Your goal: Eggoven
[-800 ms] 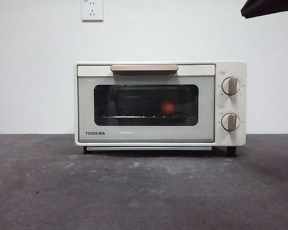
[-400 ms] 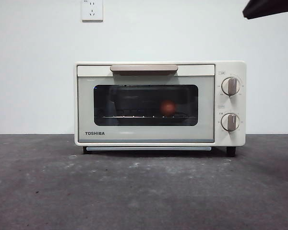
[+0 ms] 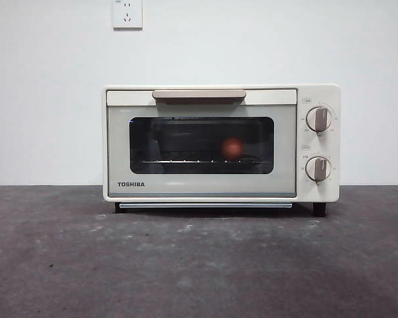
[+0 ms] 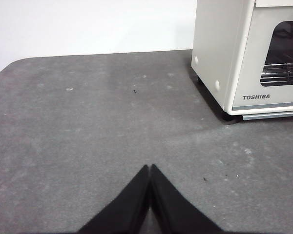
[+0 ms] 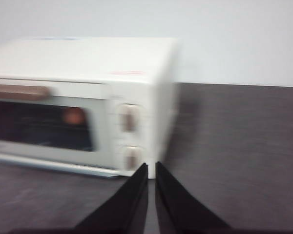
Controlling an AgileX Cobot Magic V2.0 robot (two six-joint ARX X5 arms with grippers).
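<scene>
Behind the closed glass door at frame centre, your egg [image 3: 233, 148] sits on the rack in the toaster oven [image 3: 221, 142], door facing the camera. Your left end effector [image 4: 150, 168] is pinched closed over bare desk [image 4: 88, 136]; your right end effector [image 5: 151, 166] is nearly closed, empty.

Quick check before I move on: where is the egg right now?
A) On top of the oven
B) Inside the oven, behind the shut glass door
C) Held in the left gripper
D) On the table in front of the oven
B: the egg shows through the dark glass of the oven, sitting on the rack with the door shut.
</scene>
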